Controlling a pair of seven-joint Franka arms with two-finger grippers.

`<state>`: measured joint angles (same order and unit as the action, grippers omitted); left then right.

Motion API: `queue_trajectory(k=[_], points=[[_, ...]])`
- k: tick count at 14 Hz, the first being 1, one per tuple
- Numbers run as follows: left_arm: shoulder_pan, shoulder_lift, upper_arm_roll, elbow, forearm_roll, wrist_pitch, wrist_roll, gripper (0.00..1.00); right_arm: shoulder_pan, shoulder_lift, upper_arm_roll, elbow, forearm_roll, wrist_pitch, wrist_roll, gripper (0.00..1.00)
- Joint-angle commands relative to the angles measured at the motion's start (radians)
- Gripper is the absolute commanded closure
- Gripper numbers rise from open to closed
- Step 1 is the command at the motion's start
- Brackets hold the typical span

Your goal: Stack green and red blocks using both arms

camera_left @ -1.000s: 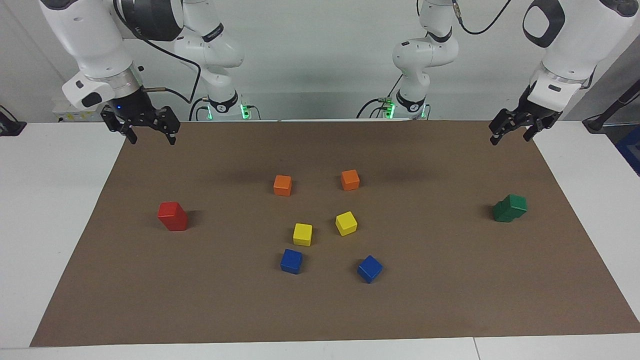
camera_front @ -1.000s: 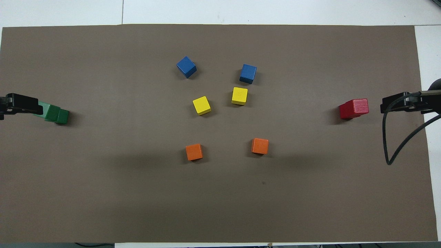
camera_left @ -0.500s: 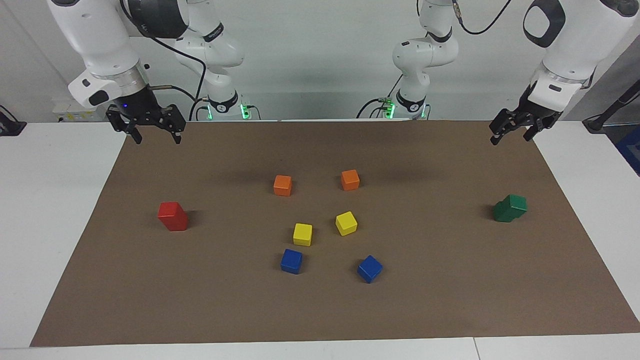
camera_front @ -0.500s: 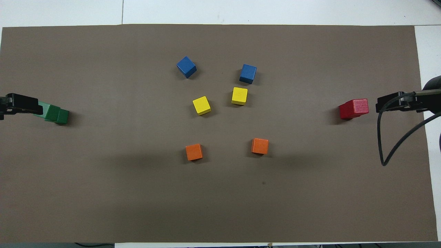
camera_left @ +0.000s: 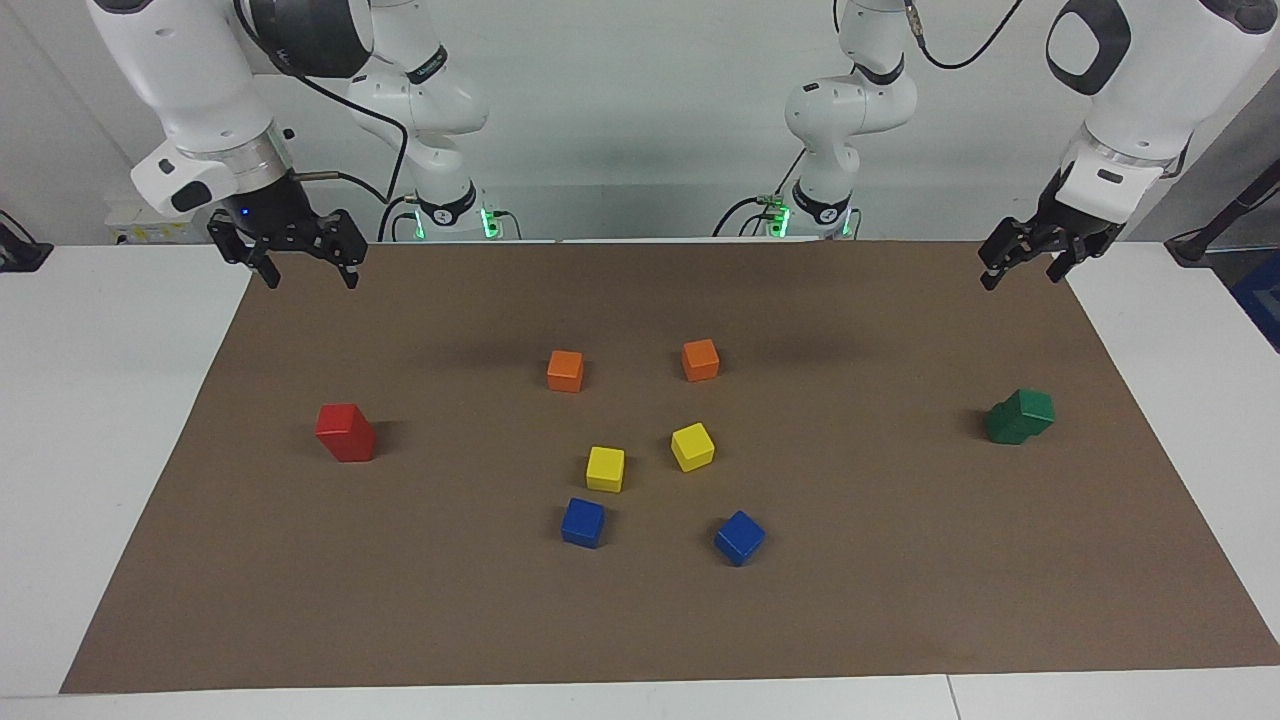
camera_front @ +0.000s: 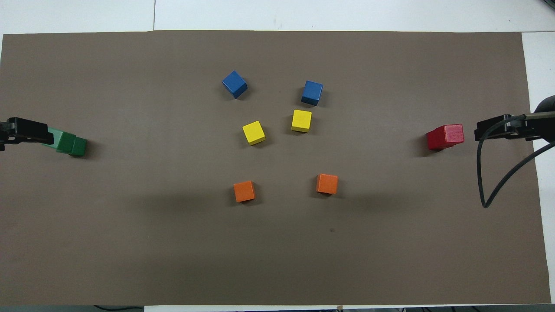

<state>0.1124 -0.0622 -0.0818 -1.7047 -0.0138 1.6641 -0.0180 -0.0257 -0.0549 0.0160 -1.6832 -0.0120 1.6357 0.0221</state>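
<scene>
Two red blocks [camera_left: 346, 432] stand stacked at the right arm's end of the brown mat [camera_left: 900, 560]; the overhead view shows this stack [camera_front: 445, 136] too. At the left arm's end, two green blocks [camera_left: 1019, 417] are stacked, the upper one shifted off-centre on the lower. My right gripper [camera_left: 308, 278] hangs open and empty over the mat's edge, well above and apart from the red stack. My left gripper [camera_left: 1020, 277] hangs open and empty over the opposite edge. Seen from overhead, the left gripper [camera_front: 39, 132] covers part of the green stack [camera_front: 71, 144], and the right gripper [camera_front: 490, 130] shows beside the red one.
Mid-mat lie two orange cubes [camera_left: 565, 370] [camera_left: 700, 359], two yellow cubes [camera_left: 605, 468] [camera_left: 692, 446] and two blue cubes [camera_left: 583, 522] [camera_left: 739, 537], all single and apart. A black cable [camera_front: 498, 182] loops down from the right arm. White table [camera_left: 110, 400] surrounds the mat.
My right gripper has barely moved. The left arm and all the cubes have stayed put.
</scene>
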Motion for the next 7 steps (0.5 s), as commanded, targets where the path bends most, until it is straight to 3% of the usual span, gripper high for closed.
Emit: queue_trajectory(k=[1, 7], points=[[0.001, 0.001, 0.005, 0.013, -0.012, -0.001, -0.007, 0.00, 0.003, 0.009, -0.007, 0.014, 0.014, -0.023, -0.014, 0.00], [0.001, 0.001, 0.005, 0.013, -0.012, 0.000, -0.006, 0.00, -0.014, 0.000, -0.008, -0.007, 0.011, -0.020, -0.013, 0.00]])
